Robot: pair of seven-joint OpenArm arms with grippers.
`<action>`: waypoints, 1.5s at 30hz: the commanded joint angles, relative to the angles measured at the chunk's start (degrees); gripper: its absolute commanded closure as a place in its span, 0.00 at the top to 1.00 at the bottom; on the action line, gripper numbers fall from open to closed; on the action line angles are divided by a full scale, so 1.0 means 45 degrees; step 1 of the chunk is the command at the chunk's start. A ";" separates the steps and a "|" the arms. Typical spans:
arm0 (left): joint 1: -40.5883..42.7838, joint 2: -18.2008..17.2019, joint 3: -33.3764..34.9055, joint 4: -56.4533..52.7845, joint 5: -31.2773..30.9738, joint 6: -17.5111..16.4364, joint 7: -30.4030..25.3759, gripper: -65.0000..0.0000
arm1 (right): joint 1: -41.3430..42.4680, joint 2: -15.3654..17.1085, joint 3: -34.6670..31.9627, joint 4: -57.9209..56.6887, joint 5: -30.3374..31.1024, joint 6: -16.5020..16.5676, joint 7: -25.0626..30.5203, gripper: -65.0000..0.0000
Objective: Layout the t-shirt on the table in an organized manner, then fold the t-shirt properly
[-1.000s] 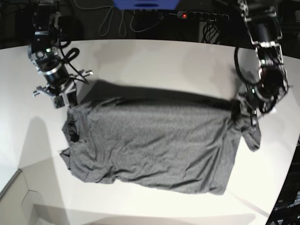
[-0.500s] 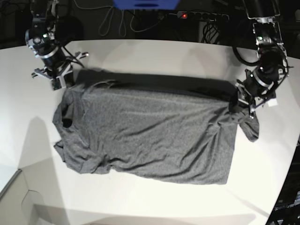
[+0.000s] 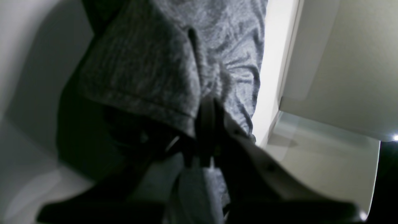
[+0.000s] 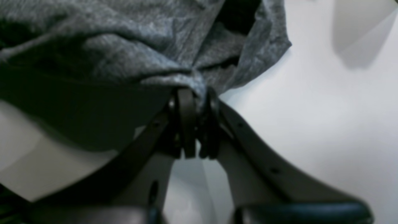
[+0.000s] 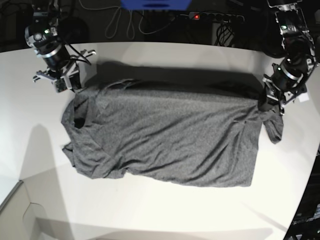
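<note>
In the left wrist view, my left gripper [image 3: 206, 124] has its jaws clenched on the hem of the t-shirt [image 3: 174, 59].

In the right wrist view, my right gripper [image 4: 194, 102] jaws pinch a bunched bit of shirt.

In the base view, the shirt lies spread on the white worktop [image 5: 165, 215], held at both far corners. If I pull too hard, the soft cloth may slip out and crumple.

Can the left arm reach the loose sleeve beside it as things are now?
Probably not yet. The left gripper is shut on the t-shirt corner, so it is occupied. The sleeve hangs just below it in the air with nothing covering it, so after releasing it likely could.
</note>
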 commanded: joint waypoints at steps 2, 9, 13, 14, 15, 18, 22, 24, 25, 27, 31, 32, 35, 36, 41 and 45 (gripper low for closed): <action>0.0153 -0.0206 -0.0273 0.0649 -0.0837 0.0269 0.0502 0.00 | -0.0235 0.0121 0.0093 0.0325 0.0035 -0.0114 0.0259 0.10; -0.0472 -0.0382 -0.1094 0.1021 -0.0837 0.0269 0.0502 0.00 | -0.0176 0.0121 0.0093 0.1595 0.0035 -0.0114 0.0923 0.00; -0.1469 -0.0753 -0.1035 0.1040 -0.0837 0.0269 0.0502 0.00 | 0.0488 0.0121 0.0073 0.2318 -0.0005 -0.0114 0.0943 0.00; -0.1781 -0.0792 -0.1016 0.0942 -0.0837 0.0269 0.0502 0.00 | 0.0742 0.0140 0.0093 0.2318 -0.0005 -0.0114 0.0923 0.00; -0.2133 -0.0812 -0.1016 0.0864 -0.0837 0.0269 0.0502 0.00 | 0.1015 0.0179 0.0093 0.2318 -0.0005 -0.0114 0.0923 0.00; -0.3500 -0.1241 -0.0390 0.0102 -0.0811 0.0269 0.0482 0.00 | 0.1934 0.0218 0.0073 0.2298 -0.0044 -0.0114 0.0923 0.00; -0.5845 -0.1808 0.1055 -0.1793 -0.0537 0.0269 0.0482 0.00 | 0.4044 0.0453 -0.0044 0.2064 -0.0044 0.0570 -0.0171 0.00; -0.7134 -0.2140 0.1895 -0.2828 -0.0537 0.0269 0.0482 0.00 | 0.5665 0.0492 -0.0083 0.1771 -0.0063 0.1117 -0.1362 0.00; -0.7701 -0.2218 0.2247 -0.3258 -0.0518 0.0269 0.0423 0.00 | 0.6427 0.0511 -0.0083 0.1458 -0.0063 0.1273 -0.1890 0.00; -0.9029 -0.2199 0.2833 -0.4371 -0.0518 0.0269 0.0404 0.00 | 0.8146 0.0629 -0.0083 0.0482 -0.0063 0.1488 -0.2652 0.00; -1.1569 -0.1808 0.3321 -0.7165 -0.0518 0.0269 0.0345 0.00 | 1.1526 0.1137 -0.0650 -0.2625 -0.0063 0.1488 -0.2867 0.00; -1.2155 -0.1534 0.3302 -0.7829 -0.0518 0.0269 0.0345 0.00 | 1.2288 0.1351 -0.0864 -0.3562 -0.0063 0.1488 -0.2847 0.00; -1.3581 -0.1085 0.3302 -0.9255 -0.0537 0.0269 -0.0045 0.00 | 1.4691 0.1684 -0.1900 -0.6200 -0.0063 0.1488 -0.2789 0.00; -1.3972 -0.0968 0.3361 -0.9666 -0.0537 0.0269 -0.0338 0.00 | 1.5531 0.1762 -0.2252 -0.7137 -0.0063 0.1488 -0.2593 0.00; -1.5867 -0.0440 0.3321 -1.0721 0.0381 0.0269 -0.1393 0.00 | 1.9379 0.1801 -0.3814 -1.1865 -0.0083 0.1429 -0.0229 0.00; -1.7215 -0.0401 0.3302 -1.0838 0.0694 0.0269 -0.1706 0.00 | 2.2114 0.1762 -0.4498 -1.4561 -0.0083 0.1390 0.1529 0.00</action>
